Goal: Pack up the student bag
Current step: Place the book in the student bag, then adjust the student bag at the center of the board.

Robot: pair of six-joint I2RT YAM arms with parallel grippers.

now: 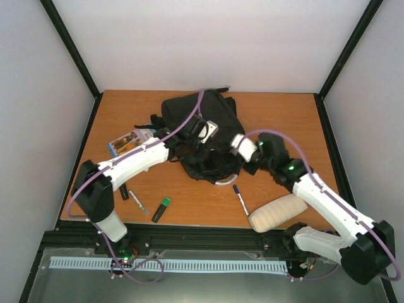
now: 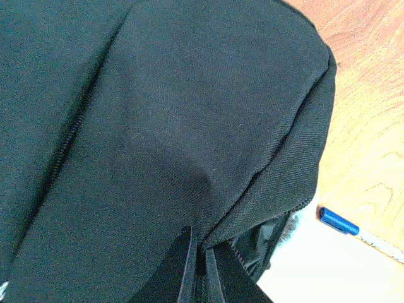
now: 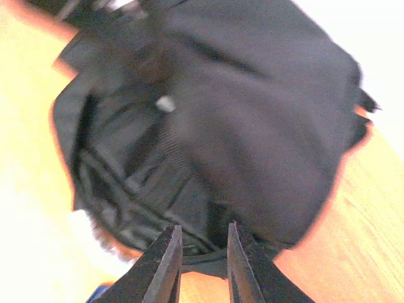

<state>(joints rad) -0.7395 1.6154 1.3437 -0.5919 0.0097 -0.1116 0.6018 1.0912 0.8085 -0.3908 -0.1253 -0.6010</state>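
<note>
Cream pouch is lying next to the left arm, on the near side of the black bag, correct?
Not quite. The cream pouch lies next to the right arm, not the left. It is on the near side of the student bag, as you say. The top external view shows this.

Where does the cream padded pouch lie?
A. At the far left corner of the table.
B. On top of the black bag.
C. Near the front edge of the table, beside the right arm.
C: the cream pouch lies at the near edge beside the right arm, well apart from the student bag.
</note>
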